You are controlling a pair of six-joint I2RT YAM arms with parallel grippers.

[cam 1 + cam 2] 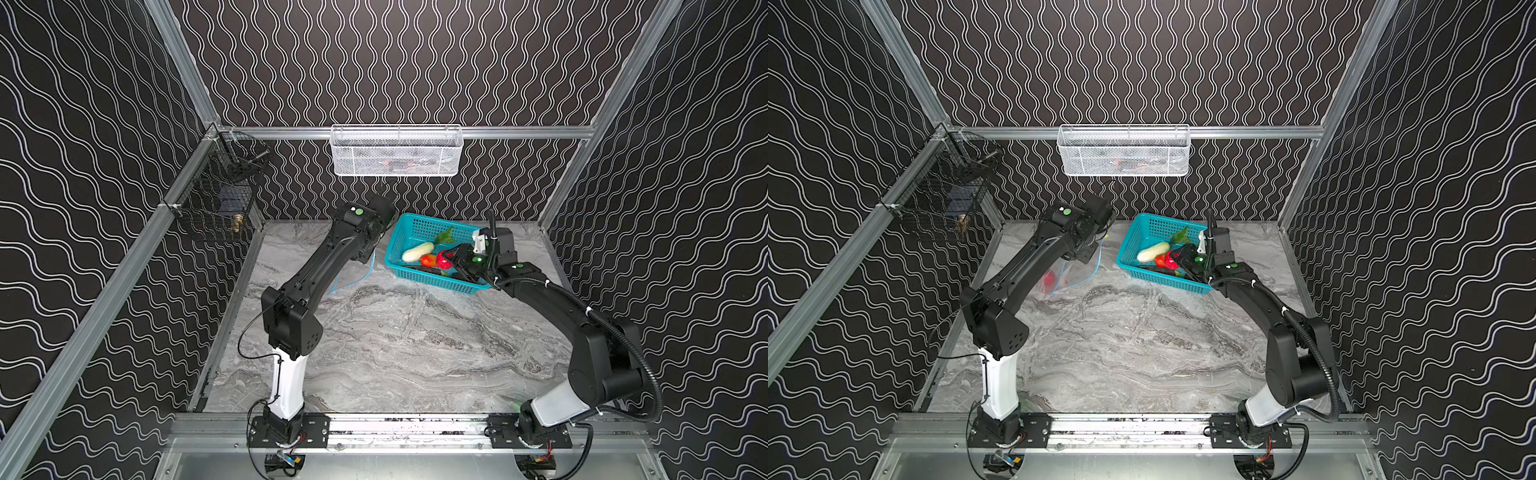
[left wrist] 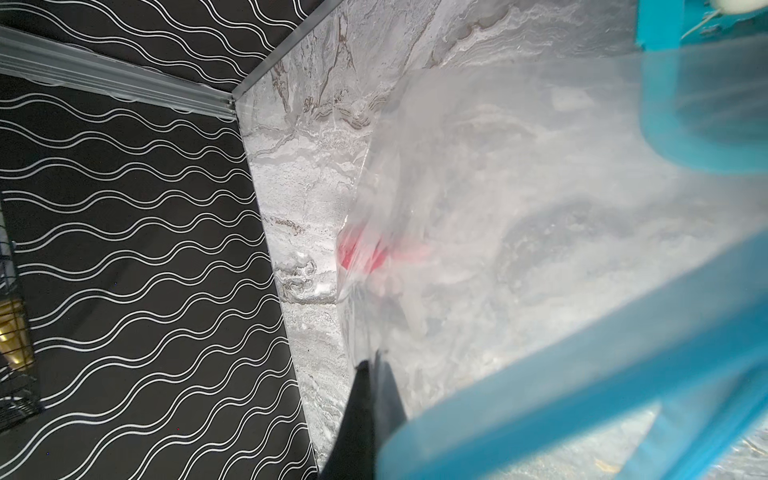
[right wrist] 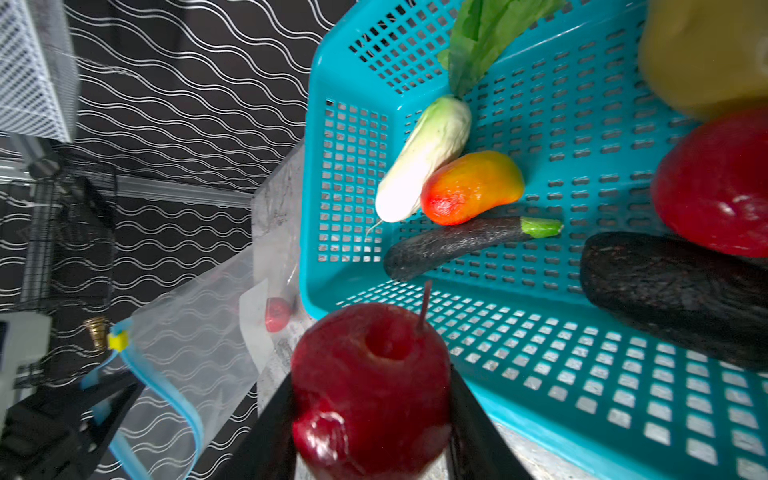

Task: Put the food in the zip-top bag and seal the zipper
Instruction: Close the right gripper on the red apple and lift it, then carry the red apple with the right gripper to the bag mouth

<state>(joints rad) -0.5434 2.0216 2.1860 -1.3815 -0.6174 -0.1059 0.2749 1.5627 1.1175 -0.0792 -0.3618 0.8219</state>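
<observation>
Right pincer (image 3: 372,399): jaws about half apart, clamped on both sides of a red apple (image 3: 365,353). The apple is over the near corner of the teal basket (image 3: 345,166); I cannot tell whether it clears the floor.

Beyond it in the basket:
- dark long one (image 3: 453,243)
- orange-red one (image 3: 471,187), touching the white-green one (image 3: 428,153)
- leaf (image 3: 486,37) at the far wall
- potato (image 3: 706,54) and a second red one (image 3: 715,183) off to the side, blurred

Left pincer (image 2: 374,361): fully closed, pinching the zipper (image 3: 183,399) at the bag's mouth, with that edge lifted off the table (image 1: 395,340). The bag (image 1: 1075,270) lies just beside the basket, mouth open toward it. The yellow slider (image 3: 117,340) is at the raised end. One red piece (image 1: 1049,279) is already deep in the bag.
</observation>
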